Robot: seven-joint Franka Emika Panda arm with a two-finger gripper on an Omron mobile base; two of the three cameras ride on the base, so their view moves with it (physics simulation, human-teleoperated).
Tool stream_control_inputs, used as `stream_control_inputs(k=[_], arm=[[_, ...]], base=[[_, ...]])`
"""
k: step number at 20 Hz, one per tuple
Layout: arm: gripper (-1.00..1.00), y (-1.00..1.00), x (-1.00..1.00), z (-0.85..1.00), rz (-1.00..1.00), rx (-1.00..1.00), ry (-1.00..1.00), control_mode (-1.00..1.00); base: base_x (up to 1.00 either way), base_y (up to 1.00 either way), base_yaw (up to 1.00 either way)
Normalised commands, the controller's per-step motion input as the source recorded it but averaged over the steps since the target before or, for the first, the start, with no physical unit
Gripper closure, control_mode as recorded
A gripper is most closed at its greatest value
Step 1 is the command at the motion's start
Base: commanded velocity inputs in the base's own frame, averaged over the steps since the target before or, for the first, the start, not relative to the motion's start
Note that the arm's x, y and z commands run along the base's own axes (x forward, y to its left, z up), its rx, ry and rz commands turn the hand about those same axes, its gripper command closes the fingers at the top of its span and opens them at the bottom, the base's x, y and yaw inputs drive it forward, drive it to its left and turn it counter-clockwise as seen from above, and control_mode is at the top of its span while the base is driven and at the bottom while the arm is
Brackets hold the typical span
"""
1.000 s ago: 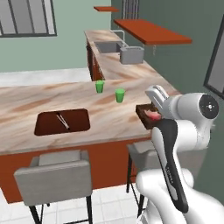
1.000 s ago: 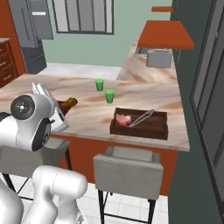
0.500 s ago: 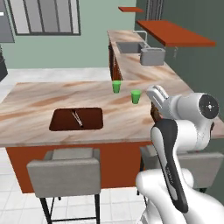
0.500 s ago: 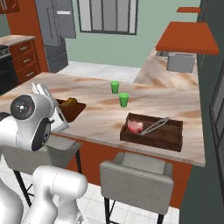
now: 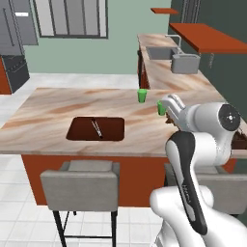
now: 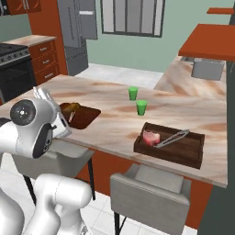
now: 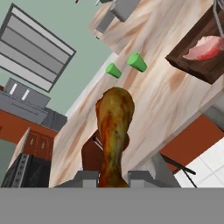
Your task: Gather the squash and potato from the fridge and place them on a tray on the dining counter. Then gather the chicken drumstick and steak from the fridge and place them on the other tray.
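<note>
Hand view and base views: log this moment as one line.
gripper: shut on chicken drumstick | steak: in right tray | left tray: no food visible | dining counter: two green cups
</note>
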Motion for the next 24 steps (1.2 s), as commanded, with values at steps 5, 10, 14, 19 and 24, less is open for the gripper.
stream_control_inputs(k=[5, 10, 14, 19, 24], arm=[[1.00, -0.61, 0.00, -0.13, 0.06, 0.00, 0.02, -1.00], [1.00, -0.81, 0.03, -0.26, -0.01, -0.03, 0.23, -1.00], [1.00, -0.92, 0.13, -0.31, -0.09, -0.12, 0.47, -1.00], [1.00, -1.00, 0.13, -0.38, -0.08, -0.01, 0.19, -1.00], [1.00, -0.96, 0.36, -0.44, -0.06, 0.00, 0.08, -1.00]], base=[[0.00, 0.00, 0.00], [0.00, 0.00, 0.00], [0.00, 0.00, 0.00], [0.00, 0.00, 0.00], [0.00, 0.00, 0.00]])
